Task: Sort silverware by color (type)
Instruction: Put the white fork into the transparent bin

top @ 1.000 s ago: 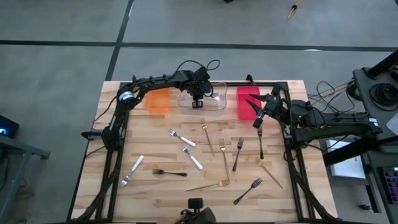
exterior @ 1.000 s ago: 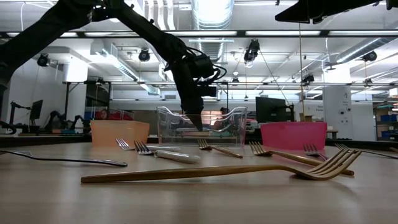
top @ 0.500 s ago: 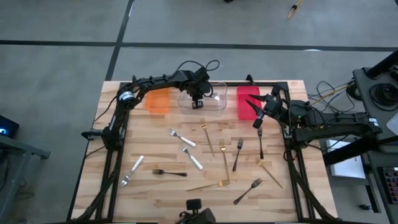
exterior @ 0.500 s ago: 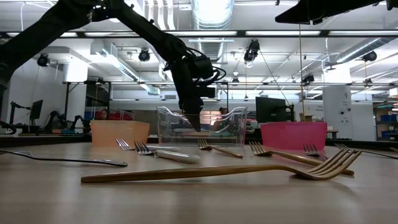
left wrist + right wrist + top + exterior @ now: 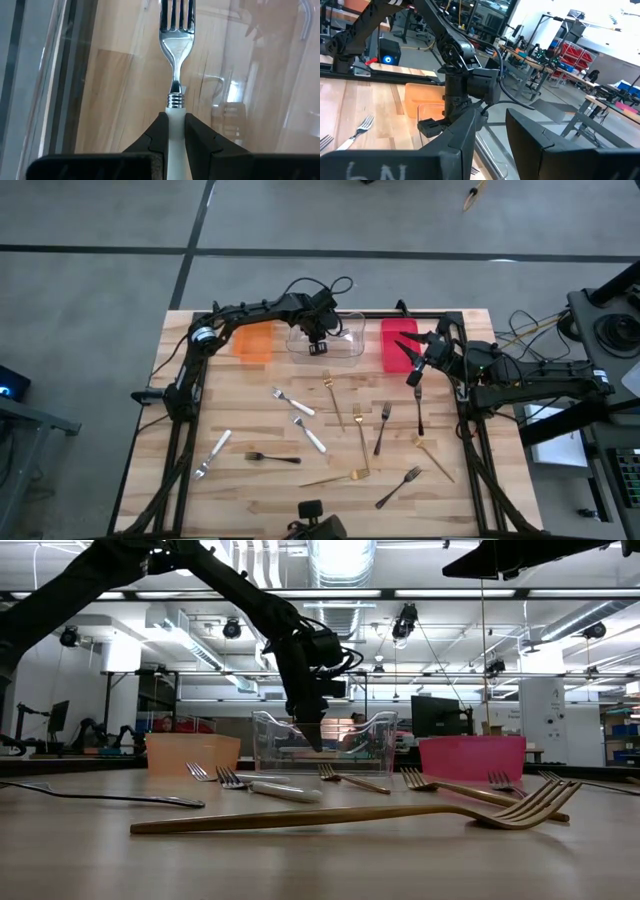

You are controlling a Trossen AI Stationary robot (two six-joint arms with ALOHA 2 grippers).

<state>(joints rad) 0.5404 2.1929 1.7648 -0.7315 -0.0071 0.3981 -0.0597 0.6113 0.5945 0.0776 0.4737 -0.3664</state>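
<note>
Left wrist view: left gripper (image 5: 174, 131) pinches a white-handled silver fork (image 5: 175, 40) by its handle, tines hanging inside the clear bin (image 5: 260, 65), so releasing at a tilt risks tines catching the wall; right gripper (image 5: 413, 376) waits near the red bin (image 5: 397, 343), fingers apart.

My two arms, the left arm (image 5: 250, 310) and the right arm (image 5: 520, 380), are dark jointed links trailing looped black cables, with a silvery ring at my left shoulder and slim, matte black, wedge-shaped fingers (image 5: 159, 137).
</note>
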